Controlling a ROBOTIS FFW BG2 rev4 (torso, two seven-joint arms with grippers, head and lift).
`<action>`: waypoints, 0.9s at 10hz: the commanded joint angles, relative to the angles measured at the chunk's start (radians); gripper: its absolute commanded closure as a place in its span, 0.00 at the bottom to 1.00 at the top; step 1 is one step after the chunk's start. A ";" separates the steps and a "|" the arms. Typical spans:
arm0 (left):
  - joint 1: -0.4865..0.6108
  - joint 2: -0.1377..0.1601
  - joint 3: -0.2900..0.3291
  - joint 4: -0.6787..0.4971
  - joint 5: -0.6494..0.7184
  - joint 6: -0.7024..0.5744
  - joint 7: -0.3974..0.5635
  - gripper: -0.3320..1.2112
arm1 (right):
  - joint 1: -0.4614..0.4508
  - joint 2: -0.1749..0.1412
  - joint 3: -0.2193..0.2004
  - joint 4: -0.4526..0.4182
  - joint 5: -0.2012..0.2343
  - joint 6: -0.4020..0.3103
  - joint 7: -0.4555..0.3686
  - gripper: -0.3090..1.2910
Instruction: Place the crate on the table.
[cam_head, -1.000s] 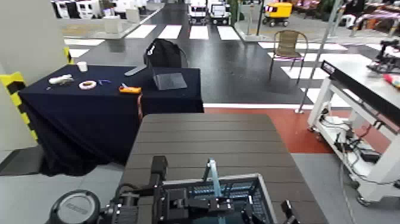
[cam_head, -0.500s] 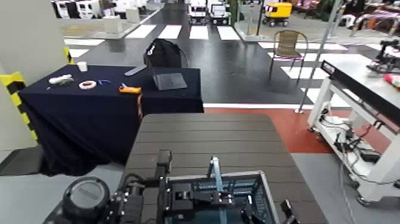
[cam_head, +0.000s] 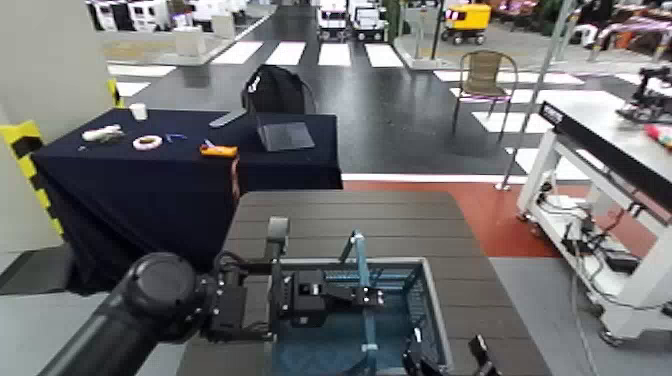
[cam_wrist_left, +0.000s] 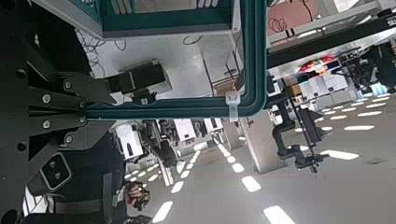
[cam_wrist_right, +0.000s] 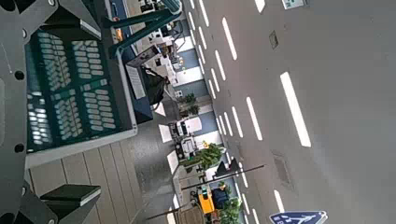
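- Your left gripper (cam_head: 368, 297) is closed narrow on the crate's raised teal-blue handle (cam_head: 361, 262), above the crate's open top.
- Your right gripper (cam_head: 449, 352) is spread wide by the crate's right side, one finger over the inside and the other beyond the rim; you have nothing pinched there, and whether either finger touches the wall you cannot tell.
- The crate (cam_head: 345, 338) is over the near part of the slatted table (cam_head: 370, 215), its mouth facing up; from these views you cannot tell whether its base touches the planks.
- Past the crate's far rim (cam_head: 400, 262) you have bare planks all the way to the table's rounded far edge.
- Right of the crate, a strip of bare planks runs out to the table's right edge, with your right gripper's outer finger above it.
- Left of the crate the room is taken up by your left arm (cam_head: 135, 305), which reaches in across that side's rim.
- Beyond the crate to the left, the navy-draped table (cam_head: 130, 200) stands close to the slatted table's far left corner.
- Well apart from the crate on the right, you have the white-framed workbench (cam_head: 600, 140), with floor between it and the slatted table.
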 joint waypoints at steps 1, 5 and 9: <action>-0.071 -0.028 -0.035 0.103 -0.036 -0.028 -0.030 0.99 | -0.001 0.000 0.002 0.001 -0.001 -0.002 0.001 0.28; -0.161 -0.073 -0.089 0.243 -0.060 -0.083 -0.083 0.99 | -0.007 -0.002 0.010 0.005 -0.006 -0.007 -0.001 0.28; -0.243 -0.113 -0.144 0.364 -0.069 -0.102 -0.145 0.99 | -0.013 -0.002 0.019 0.011 -0.009 -0.010 0.001 0.28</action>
